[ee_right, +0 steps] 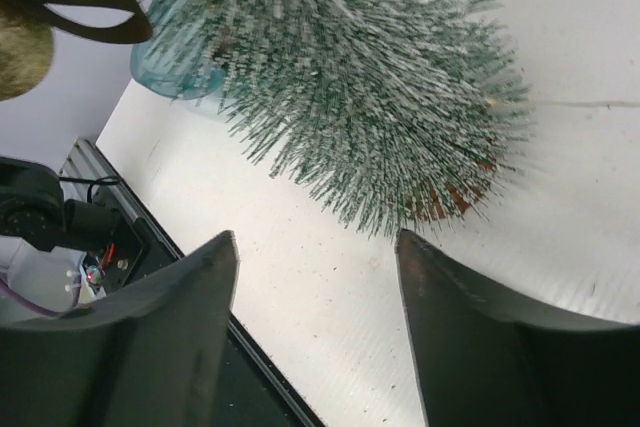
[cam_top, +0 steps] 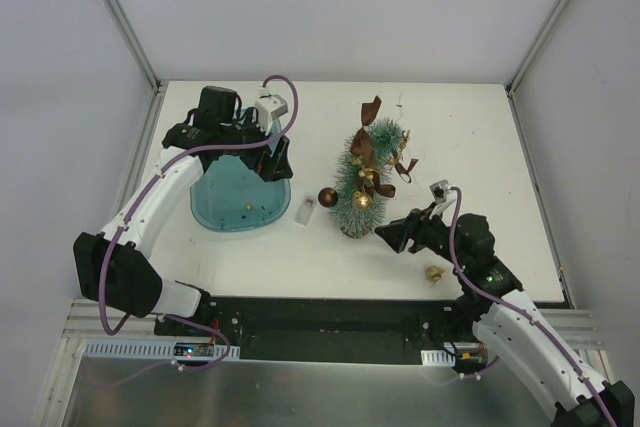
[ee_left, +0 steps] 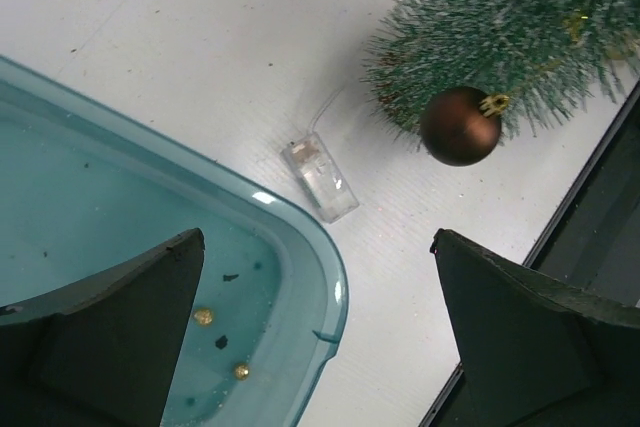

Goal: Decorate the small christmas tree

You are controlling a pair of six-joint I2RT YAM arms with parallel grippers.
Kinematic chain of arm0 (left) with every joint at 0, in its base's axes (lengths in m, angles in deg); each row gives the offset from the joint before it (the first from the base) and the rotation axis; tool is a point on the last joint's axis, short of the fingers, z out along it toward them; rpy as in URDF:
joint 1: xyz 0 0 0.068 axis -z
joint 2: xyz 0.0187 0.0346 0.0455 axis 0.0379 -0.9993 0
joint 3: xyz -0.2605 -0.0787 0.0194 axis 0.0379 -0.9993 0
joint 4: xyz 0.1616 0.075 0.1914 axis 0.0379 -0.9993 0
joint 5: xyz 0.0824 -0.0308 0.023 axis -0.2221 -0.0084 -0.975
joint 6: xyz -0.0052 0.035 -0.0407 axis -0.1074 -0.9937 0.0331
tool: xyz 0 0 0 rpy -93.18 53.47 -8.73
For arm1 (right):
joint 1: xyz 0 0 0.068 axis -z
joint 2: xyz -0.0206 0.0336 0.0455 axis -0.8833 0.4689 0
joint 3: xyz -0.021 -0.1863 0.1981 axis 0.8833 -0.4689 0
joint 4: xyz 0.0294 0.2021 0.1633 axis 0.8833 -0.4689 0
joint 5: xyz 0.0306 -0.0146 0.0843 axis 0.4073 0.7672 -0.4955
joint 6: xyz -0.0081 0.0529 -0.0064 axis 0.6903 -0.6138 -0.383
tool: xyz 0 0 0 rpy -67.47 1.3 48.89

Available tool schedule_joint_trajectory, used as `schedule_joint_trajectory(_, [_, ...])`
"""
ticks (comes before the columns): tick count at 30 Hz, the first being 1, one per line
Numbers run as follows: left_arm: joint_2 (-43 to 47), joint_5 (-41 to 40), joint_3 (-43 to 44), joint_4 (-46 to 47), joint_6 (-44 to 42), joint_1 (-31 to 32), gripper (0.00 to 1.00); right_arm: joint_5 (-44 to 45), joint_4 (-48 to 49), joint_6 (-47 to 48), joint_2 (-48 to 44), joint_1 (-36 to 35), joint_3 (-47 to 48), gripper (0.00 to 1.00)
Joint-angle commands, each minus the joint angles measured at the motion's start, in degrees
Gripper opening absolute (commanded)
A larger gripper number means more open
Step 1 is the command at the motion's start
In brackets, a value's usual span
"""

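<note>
The small frosted-green Christmas tree stands mid-table with brown ribbon bows, gold bits and a brown ball on its left side. It fills the top of the right wrist view and shows in the left wrist view with the brown ball. My left gripper is open and empty above the right rim of the teal tray, which holds small gold beads. My right gripper is open and empty just right of the tree's base.
A clear plastic battery box with a thin wire lies between tray and tree; it also shows in the left wrist view. A small gold ornament lies on the table near the right arm. The table's black front edge is close in front of it.
</note>
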Motion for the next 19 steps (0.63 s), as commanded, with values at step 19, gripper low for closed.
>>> schedule_joint_trajectory(19, [7.34,-1.75,-3.94,-3.65,4.12,-19.77,0.99,26.03,-36.62,3.18,-15.25,-0.20,15.61,0.96])
